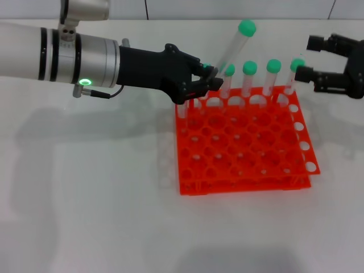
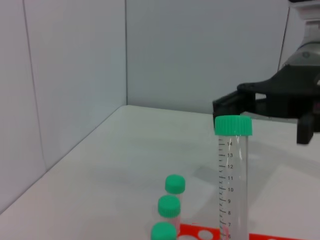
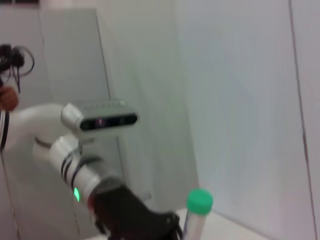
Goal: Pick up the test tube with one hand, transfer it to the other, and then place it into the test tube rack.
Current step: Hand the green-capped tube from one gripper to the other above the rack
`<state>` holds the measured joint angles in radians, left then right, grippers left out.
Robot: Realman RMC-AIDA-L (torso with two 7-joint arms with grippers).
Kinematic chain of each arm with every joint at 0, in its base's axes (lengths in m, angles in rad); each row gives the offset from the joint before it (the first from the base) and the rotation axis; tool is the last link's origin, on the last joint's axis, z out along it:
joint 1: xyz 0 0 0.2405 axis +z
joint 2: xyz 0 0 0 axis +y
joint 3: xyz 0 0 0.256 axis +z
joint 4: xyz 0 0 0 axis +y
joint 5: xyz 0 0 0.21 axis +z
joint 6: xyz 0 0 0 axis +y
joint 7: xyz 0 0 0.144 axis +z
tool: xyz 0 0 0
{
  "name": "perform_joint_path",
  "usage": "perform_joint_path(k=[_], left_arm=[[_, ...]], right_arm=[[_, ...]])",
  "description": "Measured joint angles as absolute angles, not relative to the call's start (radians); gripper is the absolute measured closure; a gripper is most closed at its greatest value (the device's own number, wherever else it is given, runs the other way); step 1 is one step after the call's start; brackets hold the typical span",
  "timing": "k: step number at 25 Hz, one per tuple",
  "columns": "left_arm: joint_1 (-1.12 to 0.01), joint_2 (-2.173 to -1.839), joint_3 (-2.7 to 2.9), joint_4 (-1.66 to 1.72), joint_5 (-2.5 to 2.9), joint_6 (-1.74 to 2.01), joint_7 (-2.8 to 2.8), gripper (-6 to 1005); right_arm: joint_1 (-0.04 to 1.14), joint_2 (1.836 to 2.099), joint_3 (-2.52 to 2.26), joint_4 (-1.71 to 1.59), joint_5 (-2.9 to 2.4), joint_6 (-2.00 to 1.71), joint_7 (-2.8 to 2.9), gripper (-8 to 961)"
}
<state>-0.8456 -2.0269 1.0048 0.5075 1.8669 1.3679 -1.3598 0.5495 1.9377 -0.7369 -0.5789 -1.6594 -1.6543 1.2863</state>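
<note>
My left gripper [image 1: 212, 79] is shut on the test tube [image 1: 233, 48], a clear tube with a green cap, low on its body. It holds the tube raised and tilted over the back left of the orange test tube rack [image 1: 244, 183]. In the left wrist view the tube [image 2: 232, 175] stands upright close up, above the rack's edge [image 2: 200, 233]. My right gripper [image 1: 307, 58] is open and empty, off the rack's back right corner; it also shows in the left wrist view [image 2: 265, 116]. The right wrist view shows the tube's cap [image 3: 200, 201] and the left gripper [image 3: 135, 220].
Several more green-capped tubes [image 1: 249, 77] stand in the rack's back row, the rightmost [image 1: 296, 67] close to my right gripper's lower finger. Three of their caps [image 2: 169, 205] show in the left wrist view. A white table [image 1: 85, 199] lies around the rack.
</note>
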Motion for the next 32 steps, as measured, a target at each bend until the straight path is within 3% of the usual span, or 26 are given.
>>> perform_joint_path(k=[9,15,21,32], left_arm=[[-0.853,-2.038,1.005,0.506,1.872,1.364,-1.364,795],[-0.849,-2.043,1.007,0.506,1.874,1.361,-1.356,786],[-0.851,-2.050,1.020,0.506,1.878,1.359,-1.353,778],[-0.845,-2.057,1.020,0.507,1.879,1.358,-1.340,763]], right_arm=[[0.555,1.948,-0.736,-0.442,-1.460,-1.677,1.298,84],[0.566,2.015,-0.740,-0.377,-1.438,-1.668,1.122,83],[0.632,2.019,-0.747,-0.208,-1.411,-1.641,0.993,84],[0.651,2.027,-0.744,-0.158,-1.409,-1.615,0.950,85]])
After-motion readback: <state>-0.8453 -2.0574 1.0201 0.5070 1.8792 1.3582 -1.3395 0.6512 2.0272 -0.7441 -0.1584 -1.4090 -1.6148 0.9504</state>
